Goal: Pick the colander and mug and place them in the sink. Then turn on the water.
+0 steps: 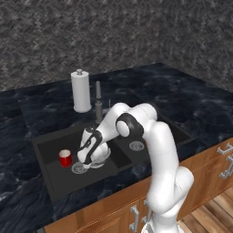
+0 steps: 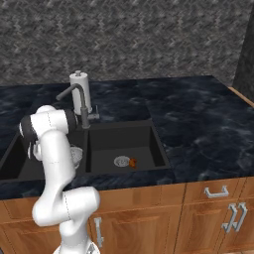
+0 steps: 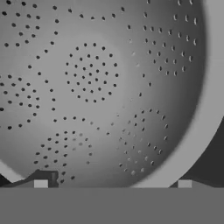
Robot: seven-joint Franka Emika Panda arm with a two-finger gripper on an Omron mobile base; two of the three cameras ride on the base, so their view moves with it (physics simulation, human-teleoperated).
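The white arm reaches down into the left basin of the sink (image 1: 45,152), a dark two-basin recess cut into the black marble counter (image 1: 182,95). The gripper (image 1: 86,157) hangs low over the basin floor, just above the colander (image 1: 101,157), whose silver-grey perforated bowl sits in the left basin hard against the divider between the two basins; in the right base view a slice of the colander (image 2: 75,155) shows beside the arm's forearm. From the hand view the colander's inside (image 3: 92,87) lies right below the fingers, its rim (image 3: 205,118) curving down the right side, and the two finger tips (image 3: 40,183) stand far apart at the lower edge, one on each side of the rim, jaws spread wide and closed on nothing. The red mug (image 1: 65,158) stands upright on the left basin's floor, near its left side, just beside the round silver drain (image 1: 78,168) and apart from the colander. The right basin holds its own drain (image 2: 121,160) and a small orange object (image 2: 133,162) next to it. The dark faucet (image 2: 79,104) rises at the back edge between the basins, with the white paper-towel roll (image 1: 81,91) on the counter behind it.
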